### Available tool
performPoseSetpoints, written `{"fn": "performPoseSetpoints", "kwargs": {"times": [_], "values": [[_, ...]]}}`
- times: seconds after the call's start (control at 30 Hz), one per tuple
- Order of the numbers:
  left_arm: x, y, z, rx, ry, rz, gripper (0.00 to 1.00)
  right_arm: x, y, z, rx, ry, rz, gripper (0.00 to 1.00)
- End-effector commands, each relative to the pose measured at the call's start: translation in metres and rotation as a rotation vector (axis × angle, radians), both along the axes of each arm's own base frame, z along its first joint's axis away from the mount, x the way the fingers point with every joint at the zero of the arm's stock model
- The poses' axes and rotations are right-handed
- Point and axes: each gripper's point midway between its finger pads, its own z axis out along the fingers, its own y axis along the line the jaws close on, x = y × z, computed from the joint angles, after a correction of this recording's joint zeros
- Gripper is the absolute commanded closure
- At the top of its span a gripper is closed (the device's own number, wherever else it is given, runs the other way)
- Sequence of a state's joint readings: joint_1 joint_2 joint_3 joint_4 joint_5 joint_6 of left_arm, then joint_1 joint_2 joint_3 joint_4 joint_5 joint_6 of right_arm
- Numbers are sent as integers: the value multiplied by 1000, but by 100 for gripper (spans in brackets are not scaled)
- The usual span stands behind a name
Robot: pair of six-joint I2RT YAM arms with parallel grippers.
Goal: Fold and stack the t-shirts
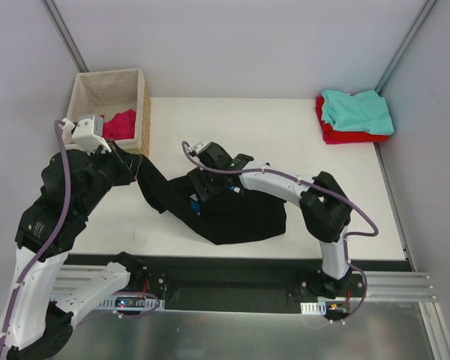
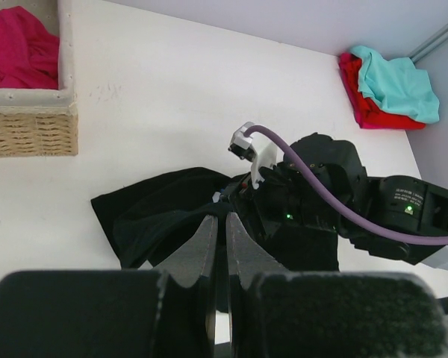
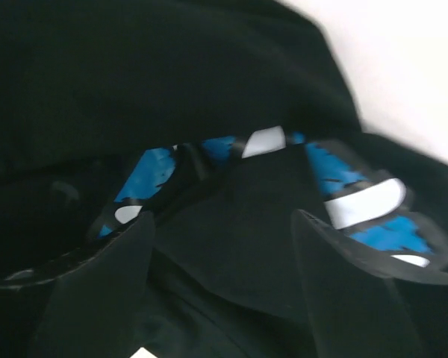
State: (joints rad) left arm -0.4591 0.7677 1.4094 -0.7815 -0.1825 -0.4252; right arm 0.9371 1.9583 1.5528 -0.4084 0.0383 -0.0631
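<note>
Black t-shirt [image 1: 240, 217] lay crumpled on the bench [image 1: 247, 127], near the middle and toward the near edge, with one end drawn out to the left toward the basket [image 1: 145, 112]. Left claw [image 2: 219, 224] was closed tight, fingers pressed together on that drawn-out end of the black cloth. Right claw [image 3: 222, 224] sat low over the bunched middle of the same shirt, fingers standing well apart with black folds under and between them; no grip on the cloth could be made out. A blue and white print [image 3: 358, 201] showed in the folds just beyond its fingers. Pink t-shirt [image 1: 120, 124] lay loose inside the basket at the far left. Teal t-shirt [image 1: 356, 111] rested folded on top of the red t-shirt [image 1: 341, 136] at the far right corner, well apart from the black one.
</note>
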Motion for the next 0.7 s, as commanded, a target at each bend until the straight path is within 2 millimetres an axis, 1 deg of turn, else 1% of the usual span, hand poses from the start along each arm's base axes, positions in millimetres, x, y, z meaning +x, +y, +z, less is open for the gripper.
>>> {"fn": "performPoseSetpoints", "kwargs": {"times": [0.0, 0.1, 0.23, 0.27, 0.33, 0.37, 0.43, 0.47, 0.5, 0.53, 0.57, 0.6, 0.67], "values": [[4, -7, 19, -29, -62, -24, 100, -2, 12, 10, 75, 25, 13, 28], [7, -8, 17, -29, -52, -26, 100, -2, 9, 5, 59, 22, 11, 28], [8, -9, 17, -27, -52, -28, 100, 0, 9, 8, 59, 6, 15, 28], [8, -9, 17, -27, -54, -28, 100, 6, 5, 9, 46, -17, -6, 28], [8, -10, 19, -28, -58, -31, 100, 12, 5, 13, 50, -32, -8, 28], [8, -10, 19, -28, -59, -31, 100, 14, 6, 11, 48, -32, -4, 28], [9, -10, 19, -25, -60, -31, 100, 26, 5, 12, 54, -44, -12, 28], [9, -10, 18, -23, -58, -32, 100, 29, 5, 11, 57, -42, -9, 28], [9, -10, 19, -22, -60, -31, 100, 35, 3, 3, 48, -36, -17, 28], [9, -9, 18, -18, -58, -29, 100, 39, 3, 0, 45, -32, -19, 28], [10, -9, 18, -14, -60, -30, 100, 40, 5, 0, 65, -11, -7, 28], [10, -9, 18, -12, -60, -29, 100, 42, 5, -5, 63, -1, -7, 29], [11, -8, 19, -7, -63, -24, 100, 47, 5, -8, 69, 1, -8, 29]]}}
